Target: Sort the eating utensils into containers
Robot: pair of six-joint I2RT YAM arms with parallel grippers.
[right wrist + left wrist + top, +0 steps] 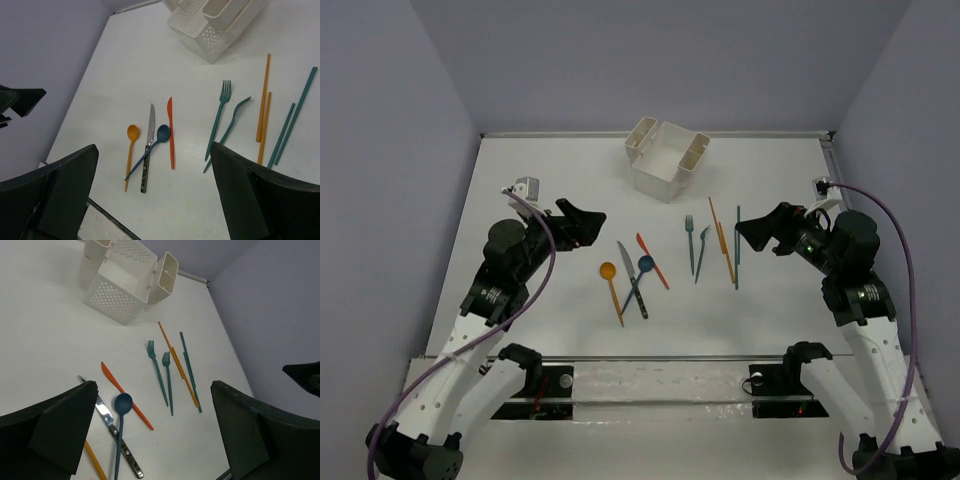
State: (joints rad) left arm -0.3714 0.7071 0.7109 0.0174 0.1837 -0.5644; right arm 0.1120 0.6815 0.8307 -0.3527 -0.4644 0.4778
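Between your left hand [582, 222] and right hand [752, 236], both spread wide and empty, the bench [540, 190] carries two spoons [645, 264], two knives [653, 261], two teal forks [689, 242], two orange chopsticks [718, 227], two teal chopsticks [737, 246]; beyond both hands stands one white caddy [663, 181].

The perforated caddy [210, 36] is showing white; orange spoon [132, 134], blue spoon [162, 133], red-orange knife [171, 132], teal forks [216, 125], orange chopsticks [263, 95] and teal chopsticks [299, 105] are contrasting against white table [125, 75].
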